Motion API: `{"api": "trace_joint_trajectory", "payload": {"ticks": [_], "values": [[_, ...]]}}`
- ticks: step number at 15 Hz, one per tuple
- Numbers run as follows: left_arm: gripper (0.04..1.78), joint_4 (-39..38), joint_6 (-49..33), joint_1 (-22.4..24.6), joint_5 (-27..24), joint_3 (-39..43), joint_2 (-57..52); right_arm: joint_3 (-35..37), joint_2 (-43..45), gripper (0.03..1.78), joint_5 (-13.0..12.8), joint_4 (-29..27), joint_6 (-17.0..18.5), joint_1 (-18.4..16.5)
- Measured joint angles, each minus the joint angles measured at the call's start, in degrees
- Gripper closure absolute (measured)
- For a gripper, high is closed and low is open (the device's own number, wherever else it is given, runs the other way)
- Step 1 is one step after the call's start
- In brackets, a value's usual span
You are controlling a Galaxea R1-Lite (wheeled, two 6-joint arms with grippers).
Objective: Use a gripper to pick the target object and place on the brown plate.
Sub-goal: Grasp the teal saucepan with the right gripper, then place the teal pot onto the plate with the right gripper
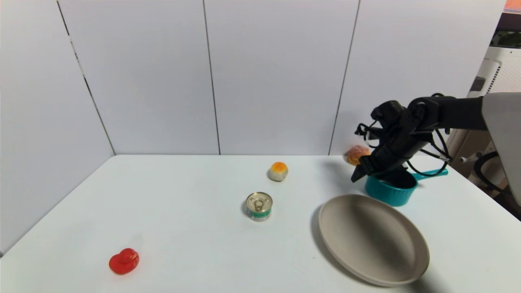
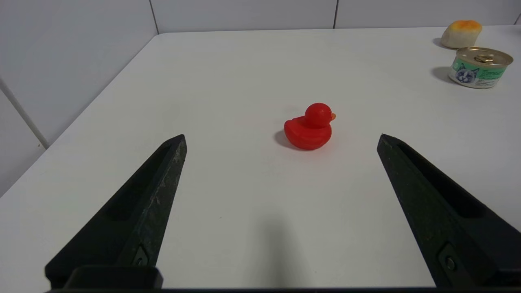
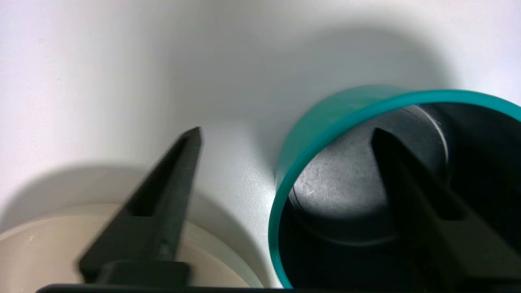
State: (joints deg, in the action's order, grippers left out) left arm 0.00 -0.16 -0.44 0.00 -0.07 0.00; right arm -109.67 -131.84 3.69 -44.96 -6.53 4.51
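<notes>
**Right gripper straddling the saucepan's rim, plate just beyond**

Head view: the right gripper [image 1: 363,173] hangs at the saucepan [image 1: 390,192], its fingertips pointing down at the rim on the side away from the handle. The saucepan's straight handle runs off behind the gripper, toward the arm's own side of the table, so the pan's long axis lies roughly along the direction the arm reaches in from. The brown plate [image 1: 419,256] lies just beside the saucepan, nearer the robot and slightly inward from the gripper. The right arm is plainly the nearer one; the left arm does not show in this view. A tin can [image 1: 259,206], a small bun [image 1: 278,171] and a red duck [image 1: 123,261] sit well apart from the gripper, further inward.

Left wrist view: the left gripper [image 2: 281,140] is parked over bare table with its fingers spread wide, the red duck ahead between the tips and the tin can off to one side. No task object is near it.

Right wrist view: the fingers stand apart, holding nothing. One finger [image 3: 411,179] reaches inside the saucepan's dark bowl; the other [image 3: 179,171] is outside the teal wall [image 3: 309,134], over the table, with the plate's rim [image 3: 211,244] just below it. So the wall sits between the two fingers, nearer the inner one. Judging from this, closing would pinch the rim, and the carry to the plate is short, toward the outer finger's side.
</notes>
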Motion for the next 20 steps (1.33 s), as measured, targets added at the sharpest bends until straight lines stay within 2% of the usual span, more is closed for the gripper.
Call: {"api": "trace_joint_trajectory", "payload": {"ticks": [2, 5, 6, 7, 13, 18, 20], "values": [[0.13, 0.00, 0.00, 0.00, -0.02, 0.00, 0.00, -0.09, -0.55, 0.77, -0.20, 0.00, -0.02, -0.63], [0.13, 0.00, -0.02, 0.00, 0.00, 0.00, 0.00, -0.23, -0.79, 1.10, -0.28, 0.04, -0.11, -1.45], [0.13, 0.00, 0.00, 0.00, 0.00, 0.00, 0.00, -0.26, -0.74, 1.64, -0.37, -0.16, 0.04, -1.67], [0.13, -0.02, 0.00, 0.00, 0.00, 0.00, 0.00, -0.34, -0.60, 1.68, -0.39, 0.10, -0.10, -1.93], [0.13, 0.00, 0.00, 0.00, 0.00, 0.00, 0.00, 0.05, 1.85, 1.68, -0.91, -0.10, -1.12, -2.15], [0.13, 0.00, 0.00, 0.00, 0.00, 0.02, 0.00, 1.04, 8.66, 1.68, -3.45, -0.05, -8.34, -1.88], [0.13, 0.00, 0.02, 0.00, 0.00, 0.02, 0.00, 4.07, 12.61, 1.68, -3.28, 0.09, -8.75, -0.88]]}}
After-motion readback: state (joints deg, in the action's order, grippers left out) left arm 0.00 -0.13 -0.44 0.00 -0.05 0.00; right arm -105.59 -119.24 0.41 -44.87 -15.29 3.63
